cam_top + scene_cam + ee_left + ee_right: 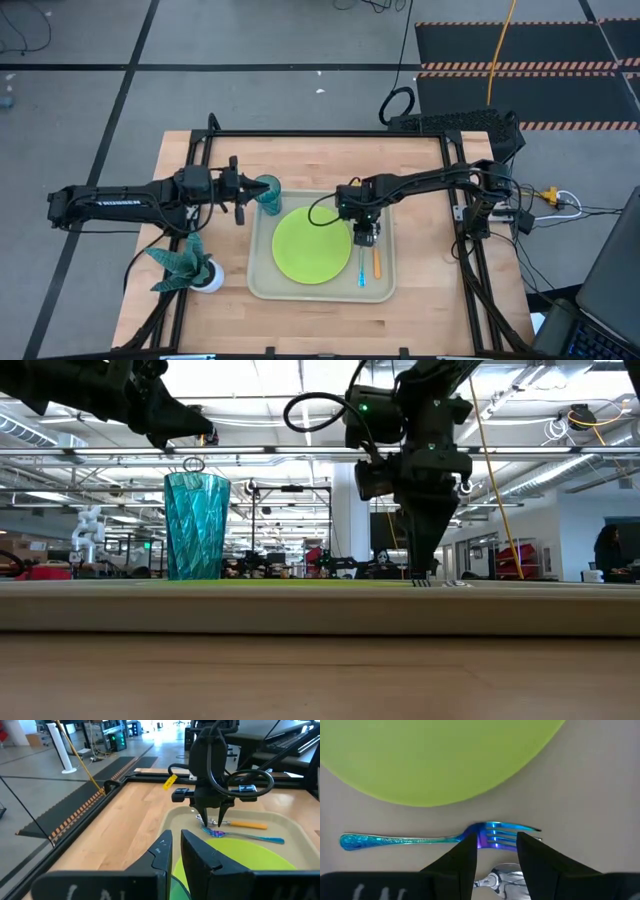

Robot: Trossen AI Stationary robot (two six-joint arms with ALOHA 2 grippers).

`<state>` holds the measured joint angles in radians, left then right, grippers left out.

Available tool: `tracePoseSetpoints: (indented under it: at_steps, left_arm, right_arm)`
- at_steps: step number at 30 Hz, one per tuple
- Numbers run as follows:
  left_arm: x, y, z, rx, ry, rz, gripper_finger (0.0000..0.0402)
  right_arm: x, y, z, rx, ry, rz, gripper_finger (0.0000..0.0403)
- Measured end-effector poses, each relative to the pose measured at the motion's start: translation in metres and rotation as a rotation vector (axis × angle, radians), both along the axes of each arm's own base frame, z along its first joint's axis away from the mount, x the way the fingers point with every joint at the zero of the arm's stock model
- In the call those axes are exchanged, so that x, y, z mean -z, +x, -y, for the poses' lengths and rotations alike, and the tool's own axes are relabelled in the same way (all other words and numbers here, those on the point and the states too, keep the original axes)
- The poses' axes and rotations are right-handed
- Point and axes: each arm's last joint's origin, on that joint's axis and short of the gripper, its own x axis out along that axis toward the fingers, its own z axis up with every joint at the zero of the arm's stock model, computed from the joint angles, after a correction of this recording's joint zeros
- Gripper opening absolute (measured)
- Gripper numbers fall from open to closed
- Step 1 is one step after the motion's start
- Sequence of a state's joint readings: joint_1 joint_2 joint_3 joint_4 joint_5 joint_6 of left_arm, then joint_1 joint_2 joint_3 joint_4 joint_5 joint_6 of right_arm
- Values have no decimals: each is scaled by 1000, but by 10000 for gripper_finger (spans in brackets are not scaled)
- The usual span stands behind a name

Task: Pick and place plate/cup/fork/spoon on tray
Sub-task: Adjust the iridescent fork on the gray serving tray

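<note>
From above, the large beige rectangular tray (258, 285) holds the flat lime-green plate (311, 245), with the blue-handled fork (361, 270) and orange-handled spoon (377, 263) beside the plate. The translucent teal cup (268, 193) stands at the tray's far left corner. At table height, the left gripper (196, 430) hangs above the cup, apart from it. Its wrist camera shows its fingers (161, 851) nearly closed, empty. The right gripper (496, 851) straddles the fork's tines, jaws parted, gripping nothing.
</note>
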<state>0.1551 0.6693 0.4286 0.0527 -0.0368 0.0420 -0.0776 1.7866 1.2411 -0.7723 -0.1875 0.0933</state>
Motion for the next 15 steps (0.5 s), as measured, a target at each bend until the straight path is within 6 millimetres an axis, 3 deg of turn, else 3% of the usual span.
tracePoseSetpoints:
  at_steps: [15]
  left_arm:
    - [0, 0, 0, 0, 1, -5, 42]
  right_arm:
    - [12, -6, 0, 1, 1, -4, 132]
